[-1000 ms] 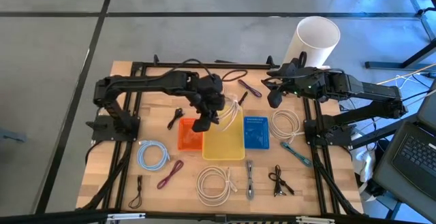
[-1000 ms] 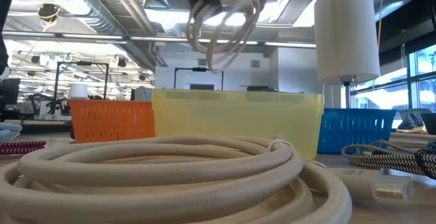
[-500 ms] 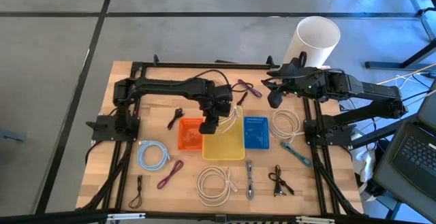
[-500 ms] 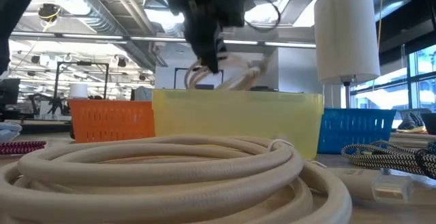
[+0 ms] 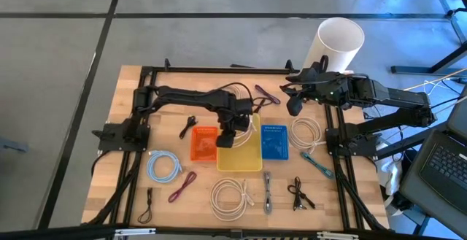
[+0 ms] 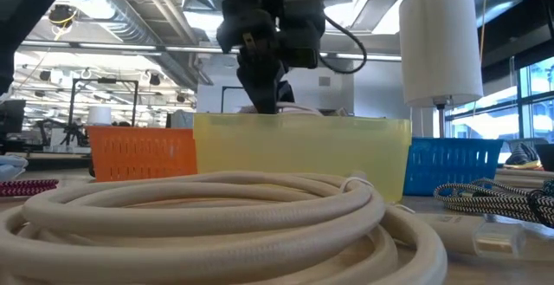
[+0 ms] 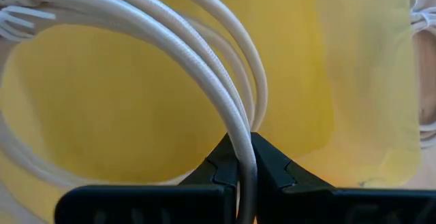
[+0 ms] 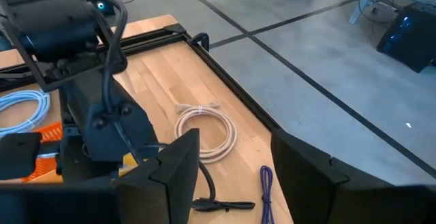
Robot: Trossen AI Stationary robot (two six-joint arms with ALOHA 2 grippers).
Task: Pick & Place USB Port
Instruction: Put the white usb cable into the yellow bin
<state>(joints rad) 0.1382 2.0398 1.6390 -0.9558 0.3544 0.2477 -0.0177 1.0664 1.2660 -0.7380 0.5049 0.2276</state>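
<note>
We see 1 orange basket [image 5: 203,144] left of centre and 1 blue basket [image 5: 274,141] right of centre. Light-blue coil [image 5: 163,167] near left, maroon cable [image 5: 182,186] beside it. White roll [image 5: 336,44] stands far right. Teal cable [image 5: 316,164] near right.

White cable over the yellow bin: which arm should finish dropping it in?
Left. The left gripper is already shut on the white cable, right over the yellow bin. The right gripper hangs open near the table's far edge, holding nothing.
</note>
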